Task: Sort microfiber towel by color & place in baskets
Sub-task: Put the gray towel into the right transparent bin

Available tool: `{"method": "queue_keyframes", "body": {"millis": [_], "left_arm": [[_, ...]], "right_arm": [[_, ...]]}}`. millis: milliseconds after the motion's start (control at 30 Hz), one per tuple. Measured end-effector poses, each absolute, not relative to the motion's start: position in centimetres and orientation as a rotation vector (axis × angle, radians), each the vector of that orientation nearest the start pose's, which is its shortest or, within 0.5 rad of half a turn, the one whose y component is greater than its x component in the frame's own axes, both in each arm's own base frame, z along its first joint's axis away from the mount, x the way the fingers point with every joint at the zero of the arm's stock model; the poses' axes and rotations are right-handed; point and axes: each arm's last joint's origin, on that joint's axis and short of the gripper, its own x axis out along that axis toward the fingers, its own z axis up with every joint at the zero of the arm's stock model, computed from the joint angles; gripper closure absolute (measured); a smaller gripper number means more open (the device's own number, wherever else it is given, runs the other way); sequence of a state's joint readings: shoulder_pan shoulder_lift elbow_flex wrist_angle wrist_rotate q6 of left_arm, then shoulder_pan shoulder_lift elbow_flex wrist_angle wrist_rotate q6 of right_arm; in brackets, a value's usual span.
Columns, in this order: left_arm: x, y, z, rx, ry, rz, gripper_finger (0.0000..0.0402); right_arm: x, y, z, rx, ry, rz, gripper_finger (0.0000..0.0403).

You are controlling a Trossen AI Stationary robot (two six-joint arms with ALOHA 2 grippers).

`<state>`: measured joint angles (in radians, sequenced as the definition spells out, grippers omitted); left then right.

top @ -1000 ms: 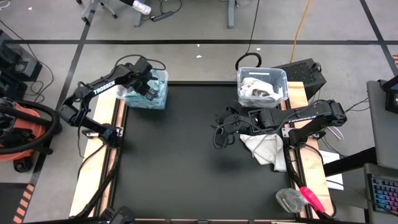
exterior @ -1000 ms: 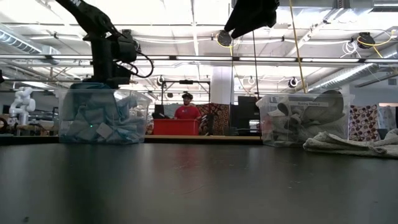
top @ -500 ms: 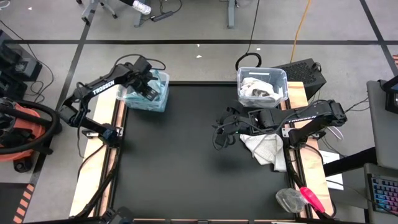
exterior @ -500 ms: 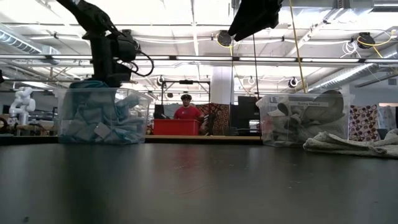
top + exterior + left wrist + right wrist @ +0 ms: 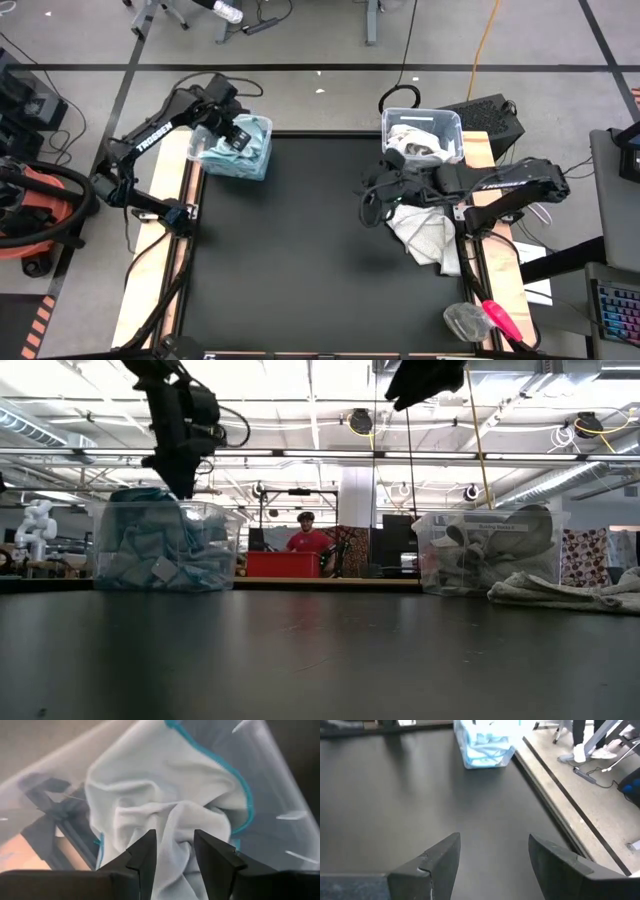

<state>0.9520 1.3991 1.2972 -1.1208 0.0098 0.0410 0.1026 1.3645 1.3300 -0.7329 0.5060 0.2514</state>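
My right gripper (image 5: 372, 207) hangs parted and empty over the mat (image 5: 300, 250) — the grey towel (image 5: 425, 235) lies just beside it, toward the right edge; left gripper (image 5: 235, 135), apart, hovers over the blue basket (image 5: 262, 160).

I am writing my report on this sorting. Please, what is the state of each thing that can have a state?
left gripper: open, empty, above the left basket.
right gripper: open, empty, over the table.
left basket: filled with blue towels.
right basket: holds grey-white towels.
grey towel: crumpled on the table, unsorted.
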Motion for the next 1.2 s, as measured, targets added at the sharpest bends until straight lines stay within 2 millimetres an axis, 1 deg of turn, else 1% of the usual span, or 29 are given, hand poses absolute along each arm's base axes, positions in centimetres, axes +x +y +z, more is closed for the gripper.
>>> {"method": "queue_keyframes", "body": {"millis": [200,333,533,667,900,1200], "left_arm": [[14.3,19.7,34.0,-0.505,1.048,0.803,0.0264],[13.5,18.5,35.9,-0.489,0.983,0.791,0.0264],[12.5,16.3,38.2,-0.480,0.842,0.687,0.0264],[12.4,14.5,39.5,-0.448,0.749,0.599,0.0264],[13.3,11.7,41.2,-0.355,0.610,0.407,0.0264],[16.0,9.0,42.7,-0.257,0.465,0.197,0.0264]], "right_arm": [[25.5,0.8,36.4,0.012,0.674,-0.480,0.0177],[23.7,0.5,37.0,0.009,0.698,-0.486,0.0177],[21.6,0.4,37.3,0.027,0.755,-0.490,0.0177],[20.8,0.4,37.0,0.060,0.822,-0.460,0.0177],[19.7,0.7,36.2,0.136,0.975,-0.387,0.0177],[18.5,1.2,35.6,0.218,1.120,-0.358,0.0177]]}}
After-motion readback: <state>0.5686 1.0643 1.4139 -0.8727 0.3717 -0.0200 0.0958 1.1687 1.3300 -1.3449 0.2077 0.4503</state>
